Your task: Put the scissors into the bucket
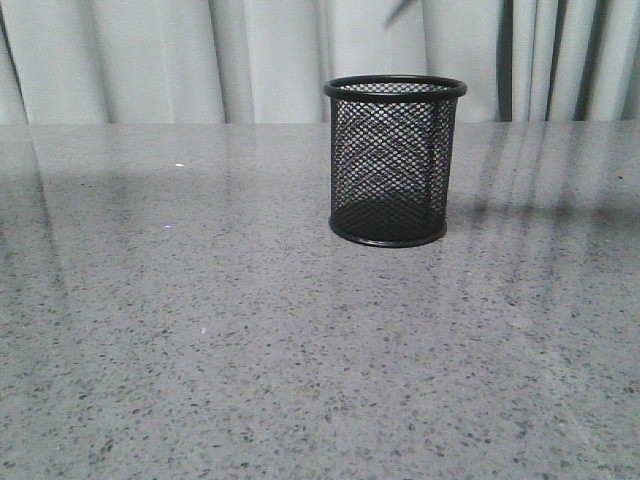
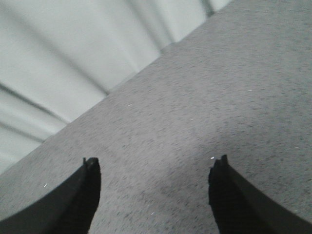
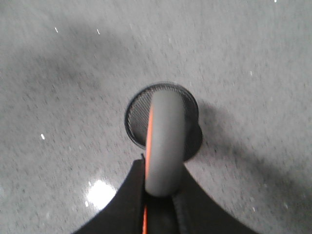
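The black wire-mesh bucket (image 1: 395, 160) stands upright on the table, a little right of centre; nothing shows inside it. In the right wrist view my right gripper (image 3: 163, 170) is shut on the scissors (image 3: 165, 141); their grey handle with an orange lining hangs directly above the bucket's open mouth (image 3: 136, 112). The blades are hidden behind the handle. A thin dark tip (image 1: 400, 10) shows at the top edge of the front view, above the bucket. My left gripper (image 2: 156, 165) is open and empty over bare table; it does not show in the front view.
The grey speckled stone table (image 1: 200, 330) stretches around the bucket. Pale curtains (image 1: 150, 60) hang behind the far table edge and also show in the left wrist view (image 2: 63, 53).
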Controlling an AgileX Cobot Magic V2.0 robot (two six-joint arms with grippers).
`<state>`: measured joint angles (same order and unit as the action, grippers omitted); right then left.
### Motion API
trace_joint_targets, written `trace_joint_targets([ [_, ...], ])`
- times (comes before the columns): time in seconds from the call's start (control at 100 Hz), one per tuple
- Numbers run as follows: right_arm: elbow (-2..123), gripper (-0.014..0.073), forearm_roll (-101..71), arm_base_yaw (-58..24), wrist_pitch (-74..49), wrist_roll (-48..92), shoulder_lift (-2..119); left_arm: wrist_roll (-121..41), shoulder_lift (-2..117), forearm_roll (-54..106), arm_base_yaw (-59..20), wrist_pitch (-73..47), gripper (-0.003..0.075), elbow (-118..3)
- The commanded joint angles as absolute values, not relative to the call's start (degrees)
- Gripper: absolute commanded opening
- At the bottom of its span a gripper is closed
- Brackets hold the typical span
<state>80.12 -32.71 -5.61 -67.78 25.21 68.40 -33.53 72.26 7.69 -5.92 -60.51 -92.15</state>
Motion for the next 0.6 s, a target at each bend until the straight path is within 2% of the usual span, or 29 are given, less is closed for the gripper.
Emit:
trace_joint_targets([
  [0.0, 82.83, -0.0045, -33.0, -5.55, -67.98, 24.58, 69.51, -32.74, 69.38, 9.73, -2.9, -58.23, 0.0435, -94.12],
  [0.59, 89.55, -0.0043, -24.39, -15.09, -67.72, 23.26, 82.18, -32.74, 67.17, 10.38, -1.65, -58.12, 0.0435, -94.12],
])
